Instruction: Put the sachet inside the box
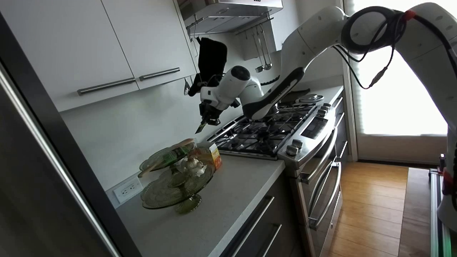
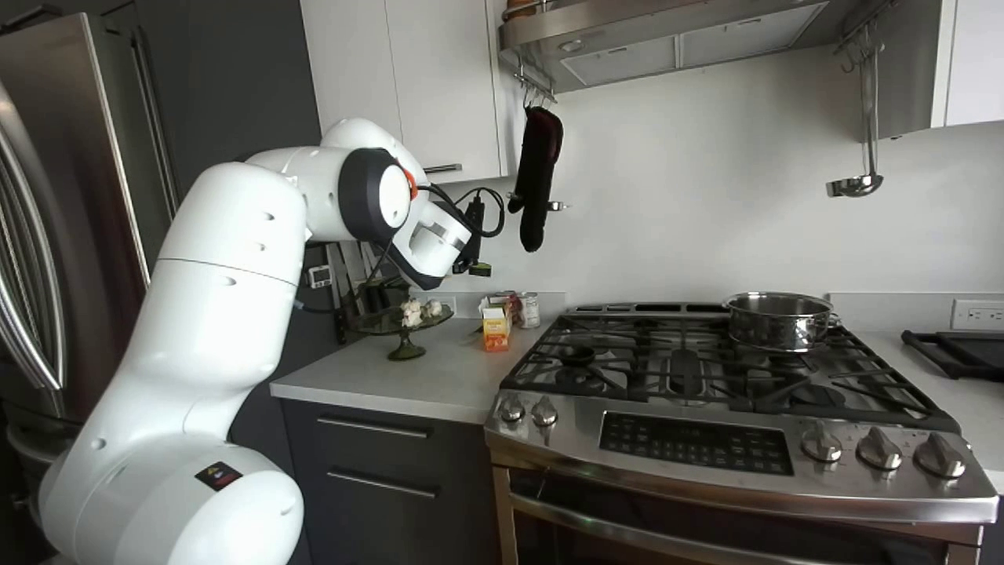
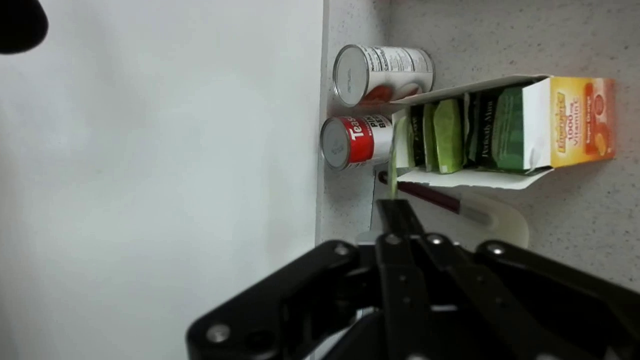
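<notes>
The box is an open orange, yellow and white carton [image 3: 575, 120] on the counter, with several green and dark sachets [image 3: 452, 135] standing inside. It also shows in both exterior views [image 1: 215, 157] [image 2: 496, 329]. My gripper [image 3: 397, 206] is shut on a thin green sachet [image 3: 393, 165], seen edge-on in the wrist view. The sachet's far end overlaps one end of the box there. In an exterior view the gripper [image 1: 205, 120] points down and holds the sachet [image 1: 200, 128] above the box, apart from it. The part of the sachet between the fingers is hidden.
Two cans [image 3: 385, 75] [image 3: 357, 142] stand by the wall beside the box. A spatula [image 3: 495, 217] lies near it. Green glass stands [image 1: 176, 192] hold garlic [image 1: 192, 166] and a wooden utensil. A stove [image 1: 264, 134] adjoins, with a steel pot [image 2: 780, 323]. A dark mitt [image 2: 540, 176] hangs nearby.
</notes>
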Robot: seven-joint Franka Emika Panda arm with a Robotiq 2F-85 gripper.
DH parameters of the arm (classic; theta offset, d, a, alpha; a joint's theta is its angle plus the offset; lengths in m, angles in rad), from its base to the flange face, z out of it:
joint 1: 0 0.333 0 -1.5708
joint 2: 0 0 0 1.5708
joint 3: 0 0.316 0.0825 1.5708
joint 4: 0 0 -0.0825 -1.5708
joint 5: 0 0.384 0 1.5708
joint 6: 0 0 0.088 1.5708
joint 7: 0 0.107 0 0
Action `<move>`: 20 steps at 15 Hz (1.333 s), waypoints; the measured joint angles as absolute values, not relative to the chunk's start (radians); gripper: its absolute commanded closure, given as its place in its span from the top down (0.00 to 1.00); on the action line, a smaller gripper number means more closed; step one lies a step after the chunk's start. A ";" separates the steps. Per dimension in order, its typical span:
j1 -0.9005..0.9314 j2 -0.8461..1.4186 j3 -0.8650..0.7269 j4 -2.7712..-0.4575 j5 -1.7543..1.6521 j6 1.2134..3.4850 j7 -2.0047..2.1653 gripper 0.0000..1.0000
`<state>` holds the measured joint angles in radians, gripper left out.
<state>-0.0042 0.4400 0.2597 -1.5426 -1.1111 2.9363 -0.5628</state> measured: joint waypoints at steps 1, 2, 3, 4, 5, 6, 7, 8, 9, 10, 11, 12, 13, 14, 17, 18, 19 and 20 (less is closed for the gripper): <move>-0.004 0.462 0.265 -1.522 -1.106 2.936 -0.602 0.00; -0.005 0.483 0.271 -1.506 -1.099 2.936 -0.639 0.00; -0.006 0.504 0.279 -1.492 -1.089 2.936 -0.677 0.00; -0.009 0.521 0.288 -1.483 -1.078 2.936 -0.714 0.00; -0.013 0.538 0.298 -1.474 -1.065 2.936 -0.752 0.00; -0.018 0.554 0.309 -1.467 -1.051 2.933 -0.789 0.00; -0.023 0.566 0.320 -1.462 -1.037 2.929 -0.823 0.00; -0.028 0.577 0.329 -1.458 -1.024 2.920 -0.853 0.00; -0.032 0.585 0.336 -1.452 -1.015 2.910 -0.878 0.00; -0.036 0.592 0.341 -1.446 -1.007 2.900 -0.900 0.00; -0.040 0.597 0.345 -1.440 -1.000 2.892 -0.917 0.00; -0.043 0.600 0.347 -1.437 -0.995 2.883 -0.930 0.00; -0.047 0.600 0.347 -1.436 -0.992 2.877 -0.939 0.00; -0.051 0.600 0.347 -1.434 -0.989 2.871 -0.943 0.00; -0.065 0.601 0.347 -1.430 -0.986 2.862 -0.943 0.00; -0.068 0.601 0.347 -1.428 -0.986 2.860 -0.943 0.00; -0.071 0.603 0.347 -1.427 -0.985 2.859 -0.943 0.00; -0.073 0.605 0.347 -1.426 -0.985 2.858 -0.943 0.00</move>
<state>-0.0728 0.6050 0.3473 -1.4261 -0.9849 2.8582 -0.9431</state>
